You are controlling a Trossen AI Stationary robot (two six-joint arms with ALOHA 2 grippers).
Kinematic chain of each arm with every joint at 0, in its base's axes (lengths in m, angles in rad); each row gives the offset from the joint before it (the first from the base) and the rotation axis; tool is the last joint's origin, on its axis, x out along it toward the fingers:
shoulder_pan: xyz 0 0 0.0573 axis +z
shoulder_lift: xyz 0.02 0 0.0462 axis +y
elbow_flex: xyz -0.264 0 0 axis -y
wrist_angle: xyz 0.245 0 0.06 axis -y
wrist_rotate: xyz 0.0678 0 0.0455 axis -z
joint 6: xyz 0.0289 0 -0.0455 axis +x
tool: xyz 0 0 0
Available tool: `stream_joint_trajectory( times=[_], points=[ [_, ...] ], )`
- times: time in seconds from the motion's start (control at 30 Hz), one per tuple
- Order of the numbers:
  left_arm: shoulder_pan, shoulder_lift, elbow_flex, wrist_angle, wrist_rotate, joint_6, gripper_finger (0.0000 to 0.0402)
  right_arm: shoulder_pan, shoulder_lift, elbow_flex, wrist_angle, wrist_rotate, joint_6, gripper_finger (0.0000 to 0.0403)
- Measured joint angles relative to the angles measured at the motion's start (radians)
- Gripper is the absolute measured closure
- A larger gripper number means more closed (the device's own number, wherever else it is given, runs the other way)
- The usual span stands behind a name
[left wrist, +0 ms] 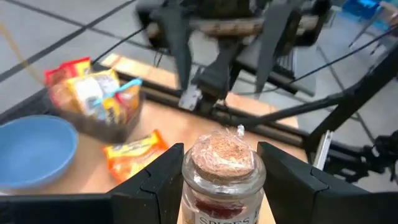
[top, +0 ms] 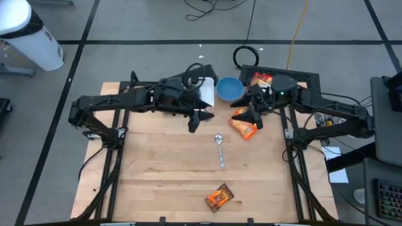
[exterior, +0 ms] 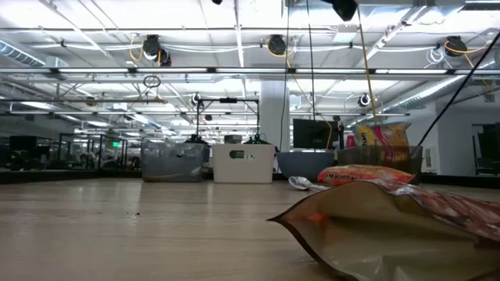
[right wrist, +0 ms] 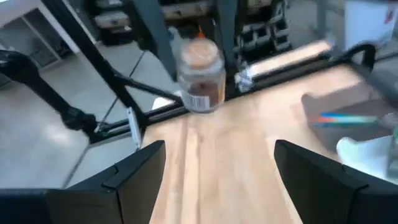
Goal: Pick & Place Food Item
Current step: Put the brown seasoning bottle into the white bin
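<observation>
A glass spice jar [left wrist: 222,168] with a cork lid stands between the fingers of my left gripper [left wrist: 221,157], which is shut on it. That gripper [top: 201,117] hangs above the far middle of the table. The right wrist view shows the jar [right wrist: 201,74] up in the air. My right gripper [top: 247,116] is open and holds nothing; it hovers over an orange snack packet [top: 245,128] lying flat on the table. Its fingers [right wrist: 134,171] point toward the jar. My left gripper pinches the jar between its two fingers, on the glass sides just below the cork lid [left wrist: 189,183]. The fingers come nearly level from the table's left, tipped slightly down. The jar stands upright in the hold, lifted clear of the table.
A blue bowl [top: 230,88] and a dark basket of snack packs [top: 260,79] stand at the far edge. A spoon [top: 220,148] lies mid-table, and another snack packet [top: 219,198] lies near the front edge. A white container [top: 201,88] sits behind my left gripper.
</observation>
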Motion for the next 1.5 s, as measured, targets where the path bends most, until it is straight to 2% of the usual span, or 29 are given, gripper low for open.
stream_joint_trajectory(
  times=[0.17,0.3,0.37,0.63,0.9,1.07,1.27,1.37,1.5],
  points=[
    [0.033,-0.050,-0.058,0.028,0.003,0.018,0.0215,0.000,-0.076,-0.061,0.002,0.081,-0.010,0.0110],
    [0.068,-0.097,-0.162,0.132,0.018,0.017,0.0215,0.000,-0.144,-0.149,0.030,0.169,0.010,0.0110],
    [0.090,-0.120,-0.226,0.253,0.045,0.009,0.0215,-0.004,-0.177,-0.207,0.082,0.192,0.033,0.0110],
    [0.218,-0.194,-0.496,0.523,0.169,-0.033,0.0215,-0.006,-0.237,-0.462,0.462,0.321,0.141,0.0110],
    [0.343,-0.223,-0.697,0.714,0.256,-0.070,0.0215,-0.005,-0.194,-0.663,0.811,0.449,0.285,0.0110],
    [0.382,-0.216,-0.794,0.812,0.208,-0.071,0.0215,-0.005,-0.148,-0.703,0.889,0.500,0.344,0.0110],
    [0.395,-0.201,-0.867,0.821,0.128,-0.024,0.0215,-0.004,-0.087,-0.699,0.974,0.523,0.357,0.0110],
    [0.377,-0.173,-0.871,0.817,0.060,0.036,0.0215,-0.006,-0.059,-0.699,1.021,0.531,0.365,0.0110],
    [0.328,-0.122,-0.871,0.848,-0.108,0.095,0.0215,-0.005,-0.038,-0.700,1.051,0.527,0.363,0.0110]
  ],
)
